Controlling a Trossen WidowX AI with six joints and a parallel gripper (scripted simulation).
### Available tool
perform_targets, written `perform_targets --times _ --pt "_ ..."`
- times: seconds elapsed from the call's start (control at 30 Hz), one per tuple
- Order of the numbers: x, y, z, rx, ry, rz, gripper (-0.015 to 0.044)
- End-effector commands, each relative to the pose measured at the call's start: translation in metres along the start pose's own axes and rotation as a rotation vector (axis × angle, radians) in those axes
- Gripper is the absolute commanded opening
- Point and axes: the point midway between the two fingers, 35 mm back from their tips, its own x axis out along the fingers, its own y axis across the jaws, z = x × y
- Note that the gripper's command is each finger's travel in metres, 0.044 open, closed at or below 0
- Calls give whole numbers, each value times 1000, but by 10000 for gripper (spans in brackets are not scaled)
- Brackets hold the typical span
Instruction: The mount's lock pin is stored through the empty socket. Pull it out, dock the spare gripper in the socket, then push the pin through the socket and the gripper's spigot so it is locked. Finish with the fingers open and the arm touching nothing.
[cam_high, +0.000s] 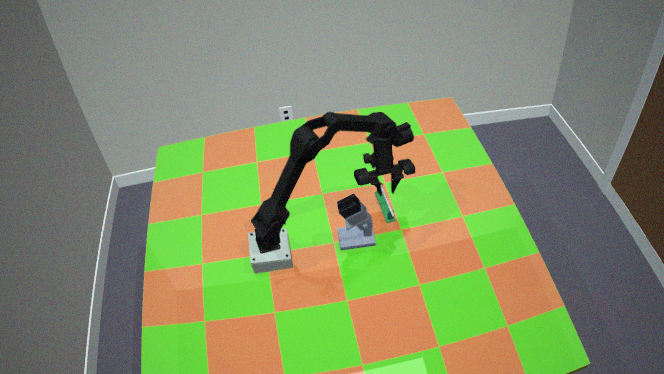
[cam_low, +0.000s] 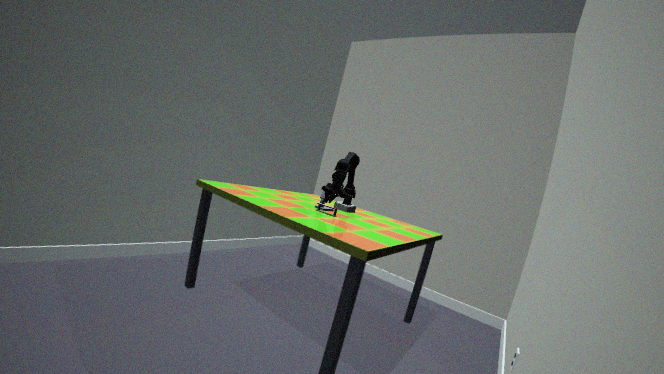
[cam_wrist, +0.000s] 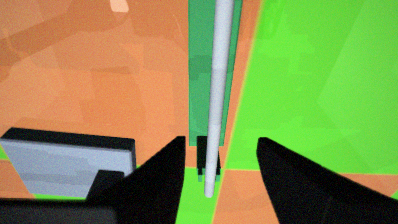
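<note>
The grey lock pin (cam_high: 389, 204) (cam_wrist: 220, 65) lies lengthwise over a narrow green holder (cam_high: 384, 212) (cam_wrist: 201, 100), with its near end sticking out past a black support. My gripper (cam_high: 387, 193) (cam_wrist: 221, 144) is open, pointing down, with one finger on each side of the pin near that end. No finger is seen pressing on the pin. The pale grey mount (cam_high: 356, 241) (cam_wrist: 65, 162) stands beside the holder, nearer my base. A black block (cam_high: 348, 204), apparently the spare gripper, sits tilted on the mount's upright part. How deep it is seated, and the socket's holes, cannot be made out.
My grey base block (cam_high: 270, 261) (cam_low: 345, 206) stands on the chequered table (cam_high: 385, 320) (cam_low: 367, 255), on the other side of the mount from the holder. The mount's tilted black block rises close beside my fingers.
</note>
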Motion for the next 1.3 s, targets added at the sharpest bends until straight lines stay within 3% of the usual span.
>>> perform_targets --times 0.0,1.07,1.27 --pt "8 1 1 -7 7 5 180" --pt "52 2 10 -7 7 5 180" --pt "52 2 10 -7 7 5 23"
